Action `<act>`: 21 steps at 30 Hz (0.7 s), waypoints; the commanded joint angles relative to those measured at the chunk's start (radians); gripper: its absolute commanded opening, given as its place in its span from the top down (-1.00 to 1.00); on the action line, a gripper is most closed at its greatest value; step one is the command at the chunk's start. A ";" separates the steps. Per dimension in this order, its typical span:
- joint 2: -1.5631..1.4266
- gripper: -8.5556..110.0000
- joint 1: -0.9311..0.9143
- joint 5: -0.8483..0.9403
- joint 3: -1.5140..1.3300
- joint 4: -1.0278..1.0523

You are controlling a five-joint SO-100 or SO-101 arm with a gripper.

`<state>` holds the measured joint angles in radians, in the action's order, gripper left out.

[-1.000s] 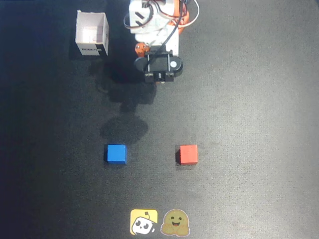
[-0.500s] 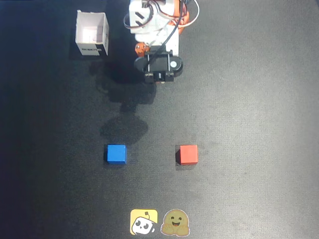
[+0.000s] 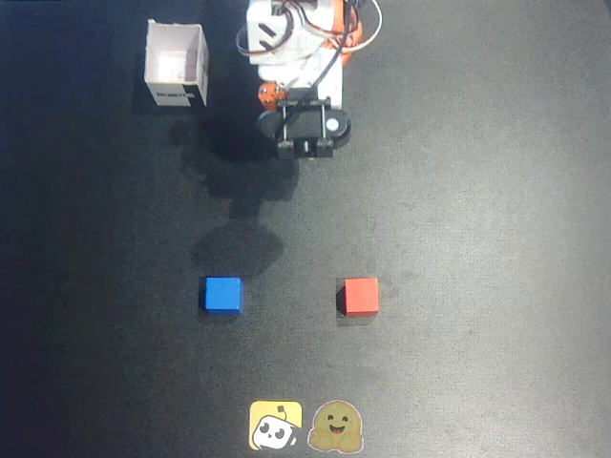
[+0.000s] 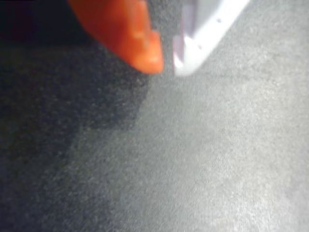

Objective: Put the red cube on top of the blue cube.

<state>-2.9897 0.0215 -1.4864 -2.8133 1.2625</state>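
Observation:
The red cube sits on the dark mat, right of centre in the overhead view. The blue cube sits level with it to the left, about one hand's width away. The arm is folded at the top of the mat, far from both cubes. In the overhead view its black wrist camera mount covers the gripper. In the wrist view my gripper shows an orange finger and a white finger with tips almost touching and nothing between them. Neither cube shows in the wrist view.
A white open-topped box stands at the top left beside the arm's base. Two stickers, one yellow and one brown, lie at the mat's bottom edge.

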 commanded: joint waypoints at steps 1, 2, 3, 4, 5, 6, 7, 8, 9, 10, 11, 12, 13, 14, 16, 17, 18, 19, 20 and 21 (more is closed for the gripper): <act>0.175 0.85 0.012 0.006 0.161 -0.021; 0.230 0.85 0.014 0.006 0.206 -0.020; 0.281 0.85 0.014 0.006 0.249 -0.014; 0.327 0.85 0.014 0.006 0.287 -0.011; 0.365 0.85 0.015 0.006 0.321 -0.008; 0.399 0.85 0.018 0.006 0.353 -0.006; 0.433 0.85 0.023 0.005 0.382 -0.005; 0.466 0.85 0.028 0.003 0.414 -0.006; 0.505 0.85 0.034 0.002 0.448 -0.008; 0.549 0.85 0.038 -0.003 0.483 -0.009; 0.597 0.85 0.043 -0.003 0.523 -0.009; 0.644 0.85 0.049 -0.003 0.565 -0.008; 0.692 0.85 0.054 -0.003 0.607 -0.005; 0.735 0.85 0.060 -0.006 0.649 0.000; 0.811 0.85 0.074 -0.017 0.721 0.009; 0.842 0.85 0.080 -0.025 0.752 0.011; 0.870 0.85 0.086 -0.028 0.778 0.009; 0.894 0.85 0.094 -0.035 0.801 0.008; 0.919 0.85 0.101 -0.046 0.821 0.005; 0.939 0.85 0.109 -0.054 0.839 0.000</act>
<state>-2.0908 0.1104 -1.5202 -2.0647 1.2686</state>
